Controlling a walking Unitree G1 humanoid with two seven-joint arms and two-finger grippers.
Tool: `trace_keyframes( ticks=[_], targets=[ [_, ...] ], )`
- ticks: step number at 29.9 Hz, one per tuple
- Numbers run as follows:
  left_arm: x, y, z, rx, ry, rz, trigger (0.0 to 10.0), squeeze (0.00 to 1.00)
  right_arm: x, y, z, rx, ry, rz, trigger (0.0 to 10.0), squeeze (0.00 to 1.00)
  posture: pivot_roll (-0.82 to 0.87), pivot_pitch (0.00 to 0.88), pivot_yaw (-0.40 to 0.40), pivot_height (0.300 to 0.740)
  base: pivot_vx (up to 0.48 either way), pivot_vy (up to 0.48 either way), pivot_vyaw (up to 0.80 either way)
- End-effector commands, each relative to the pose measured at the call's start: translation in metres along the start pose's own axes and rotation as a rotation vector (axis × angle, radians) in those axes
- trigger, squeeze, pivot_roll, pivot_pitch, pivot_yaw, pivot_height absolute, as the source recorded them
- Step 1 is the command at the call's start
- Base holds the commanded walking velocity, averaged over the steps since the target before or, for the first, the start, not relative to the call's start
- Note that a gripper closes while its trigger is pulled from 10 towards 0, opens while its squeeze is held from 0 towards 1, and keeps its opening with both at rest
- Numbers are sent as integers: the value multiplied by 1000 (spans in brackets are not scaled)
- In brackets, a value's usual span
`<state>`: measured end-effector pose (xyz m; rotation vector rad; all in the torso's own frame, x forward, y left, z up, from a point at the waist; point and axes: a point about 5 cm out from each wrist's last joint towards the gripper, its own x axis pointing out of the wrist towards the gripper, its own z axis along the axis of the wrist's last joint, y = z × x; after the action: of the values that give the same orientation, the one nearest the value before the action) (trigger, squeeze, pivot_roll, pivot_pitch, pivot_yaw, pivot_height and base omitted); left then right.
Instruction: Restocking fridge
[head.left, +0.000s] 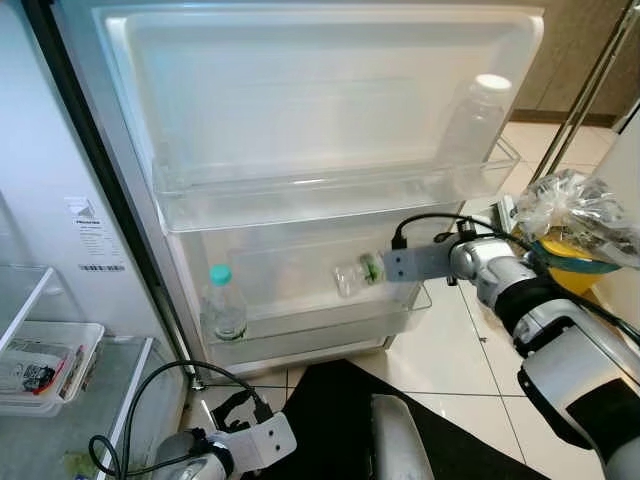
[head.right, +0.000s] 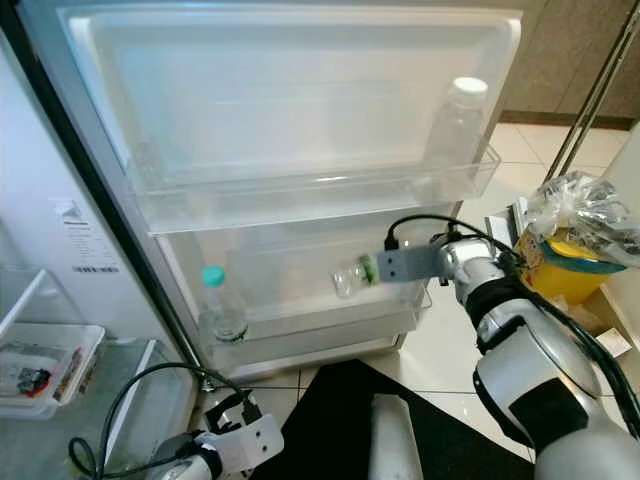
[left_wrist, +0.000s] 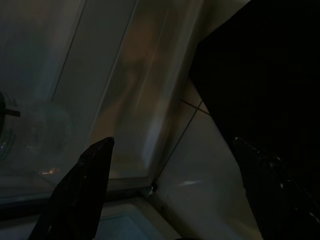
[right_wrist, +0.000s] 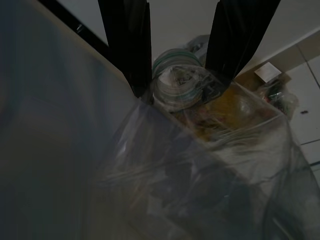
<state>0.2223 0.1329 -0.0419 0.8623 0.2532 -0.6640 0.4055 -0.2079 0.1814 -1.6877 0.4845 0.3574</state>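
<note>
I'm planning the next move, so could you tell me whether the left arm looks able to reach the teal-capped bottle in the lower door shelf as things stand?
Probably yes. The left gripper hangs low by the floor, fingers open, and the teal-capped bottle stands upright just above it in the lower door shelf. Only the shelf's clear front rail lies between them.

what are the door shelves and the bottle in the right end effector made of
Door shelves: likely clear glossy plastic, since the door liner shows through them. Bottle held sideways in the right end effector: looks like thin clear plastic, see-through, with a green band near its neck.
</note>
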Motion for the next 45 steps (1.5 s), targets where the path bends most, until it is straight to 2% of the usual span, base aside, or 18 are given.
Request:
trace_keyframes(
  ticks=[1, 3, 4, 7, 10, 17, 19, 22, 28, 37, 45],
  targets=[
    [-1, -7, 0, -10, 13, -14, 10000, 0, -1, -3, -6, 32, 14, -11, 10000, 0, -95, 131, -90, 453, 0, 0, 0],
    [-1, -7, 0, -12, 11, -15, 10000, 0, -1, -3, -4, -113, 11, -17, 10000, 0, -97, 133, -88, 453, 0, 0, 0],
    [-1, -7, 0, -12, 11, -15, 10000, 0, -1, -3, -4, -113, 11, -17, 10000, 0, -97, 133, -88, 453, 0, 0, 0],
    [-1, -8, 1, -12, 7, -17, 10000, 0, -1, -4, 0, -272, 19, -34, 10000, 0, -100, 136, -91, 453, 0, 0, 0],
    [0, -9, 2, -14, 4, -17, 10000, 0, -2, -7, 7, -352, 20, -56, 10000, 0, -100, 140, -95, 453, 0, 0, 0],
    [0, -11, 3, -19, 1, -14, 10000, 0, -2, -12, 12, -349, 26, -105, 10000, 0, -97, 147, -103, 453, 0, 0, 0],
    [-1, -14, 4, -26, -3, -14, 10000, 0, 0, -8, 6, -276, 49, -113, 10000, 0, -94, 157, -104, 453, 0, 0, 0],
    [-2, -18, 4, -30, -4, -19, 10000, 0, 2, -1, -1, -222, 73, -105, 10000, 0, -91, 163, -105, 453, 0, 0, 0],
    [-7, -23, 1, -34, -3, -29, 10000, 0, 3, 9, -12, -200, 109, -84, 10000, 0, -86, 184, -107, 453, 0, 0, 0],
    [-13, -26, -3, -44, -3, -28, 10000, 0, 7, 30, -15, -319, 120, -34, 10000, 0, -85, 227, -113, 453, 0, 0, 0],
    [-17, -33, -4, -60, -14, -28, 10000, 0, 9, 38, -6, -448, 104, -28, 10000, 0, -80, 259, -121, 453, 0, 0, 0]
  ],
)
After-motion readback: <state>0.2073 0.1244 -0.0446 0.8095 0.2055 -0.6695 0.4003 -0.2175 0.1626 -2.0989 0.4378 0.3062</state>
